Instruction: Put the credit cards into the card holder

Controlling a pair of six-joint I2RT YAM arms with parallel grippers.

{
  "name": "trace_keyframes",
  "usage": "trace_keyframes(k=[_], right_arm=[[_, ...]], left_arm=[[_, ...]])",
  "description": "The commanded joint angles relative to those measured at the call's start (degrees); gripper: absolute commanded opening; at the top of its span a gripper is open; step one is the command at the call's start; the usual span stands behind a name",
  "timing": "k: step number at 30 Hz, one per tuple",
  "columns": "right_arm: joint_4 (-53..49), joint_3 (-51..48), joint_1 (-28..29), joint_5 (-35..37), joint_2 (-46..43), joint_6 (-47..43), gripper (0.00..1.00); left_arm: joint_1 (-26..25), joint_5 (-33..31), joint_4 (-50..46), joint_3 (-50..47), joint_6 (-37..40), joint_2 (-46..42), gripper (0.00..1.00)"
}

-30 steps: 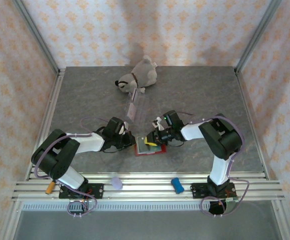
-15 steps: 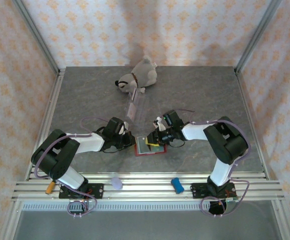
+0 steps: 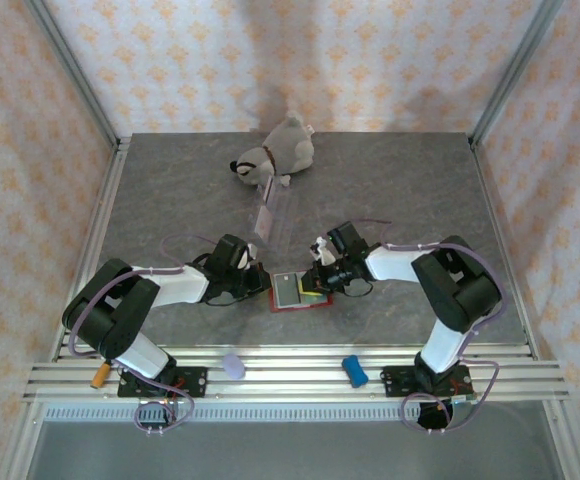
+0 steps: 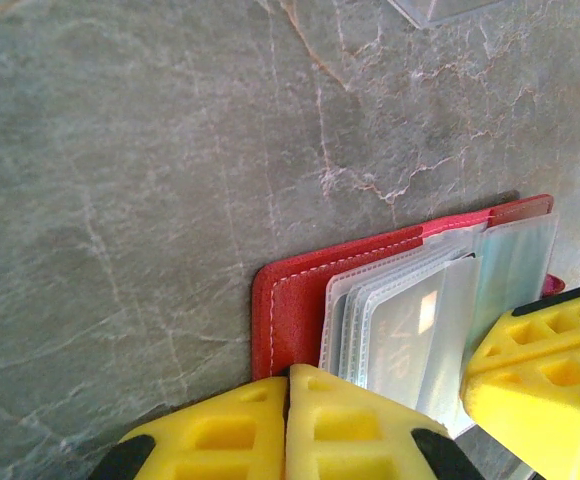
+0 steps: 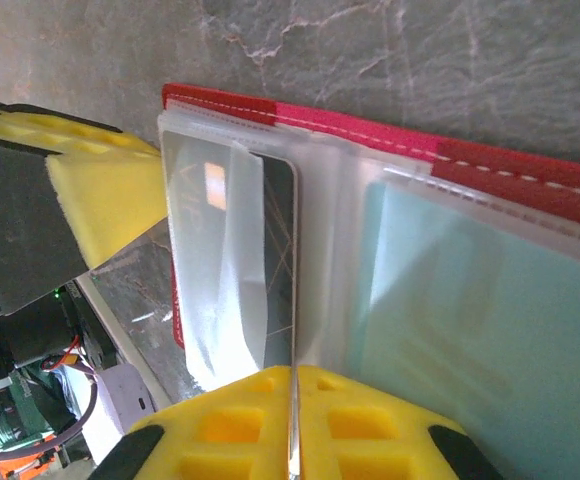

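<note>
Two pincers flank the open card holder (image 3: 297, 306): left pincer (image 4: 287, 405) closed at its 9 o'clock edge, right pincer (image 5: 292, 410) closed at 3 o'clock, touching a dark credit card (image 5: 280, 270).

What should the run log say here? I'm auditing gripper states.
card holder: open on table | left gripper: shut at its red edge | right gripper: shut at the sleeves | dark card: among sleeves
</note>
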Motion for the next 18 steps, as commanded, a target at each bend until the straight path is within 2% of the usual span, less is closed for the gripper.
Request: trace_keyframes(k=[1, 13, 18], right_arm=[[1.1, 0.9, 0.5, 0.0, 1.4, 1.0, 0.07], [2.2, 2.9, 2.7, -0.2, 2.8, 2.4, 0.05], [-2.8, 2.6, 2.7, 3.4, -0.9, -0.9, 0.16]], left_arm=[[0.8, -3.5, -2.4, -1.0, 0.9, 1.8, 0.08], [1.4, -4.2, -6.2, 0.5, 2.6, 0.9, 0.09], [2.7, -6.7, -10.4, 0.5, 5.1, -3.6, 0.12]])
